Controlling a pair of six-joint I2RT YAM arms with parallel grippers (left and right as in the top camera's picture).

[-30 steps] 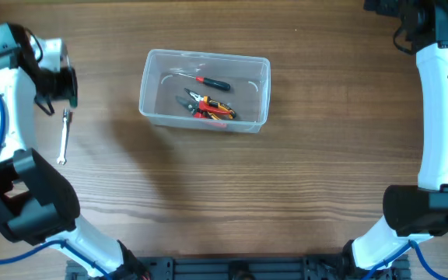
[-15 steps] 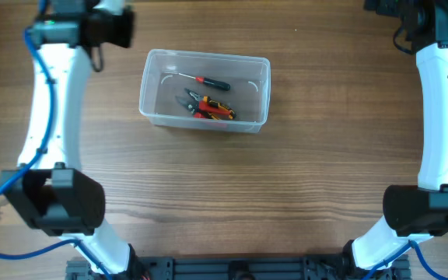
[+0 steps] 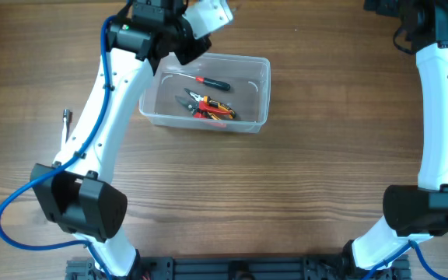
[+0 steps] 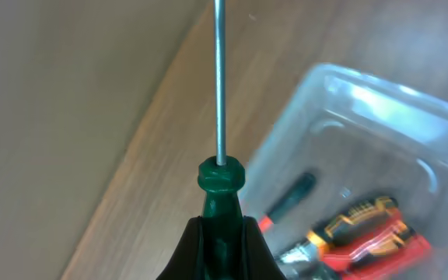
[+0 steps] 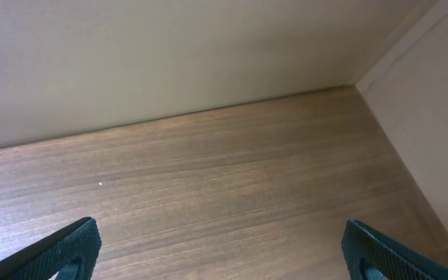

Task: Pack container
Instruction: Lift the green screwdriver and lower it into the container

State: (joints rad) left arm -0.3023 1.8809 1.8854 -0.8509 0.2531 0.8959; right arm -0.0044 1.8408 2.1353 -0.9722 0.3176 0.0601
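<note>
Brown wood-grain surface (image 3: 302,194) is filling the overhead view from edge to edge. Two white arms are reaching up over it. The left arm (image 3: 107,109) is slanting from the lower left toward the upper middle, while the right arm (image 3: 442,101) is running straight up the right edge.

The container (image 3: 206,57), a clear tub with rounded corners, is sitting upright on the surface in the upper middle of the overhead frame, just below and right of the left arm's wrist. In the left wrist view its rim (image 4: 379,85) is showing at the right side.

The left claw (image 4: 222,247) is clenching a green-handled screwdriver (image 4: 220,177). Its dark fingers are pressing both sides of the handle at the bottom of that frame. The thin steel shaft is pointing straight up the frame, passing just left of the tub's corner.

The right claw (image 5: 224,257) is hanging released at the upper right of the overhead frame. Its two tips are sitting far apart at the bottom corners of the right wrist view, with only bare wood between them.

Inside the tub, orange-and-red pliers (image 3: 208,109) are lying on the floor. A red-and-black screwdriver (image 3: 210,82) is resting just above them.

A slim metal tool (image 3: 66,118) is lying at the left, partly hidden behind the left arm.
</note>
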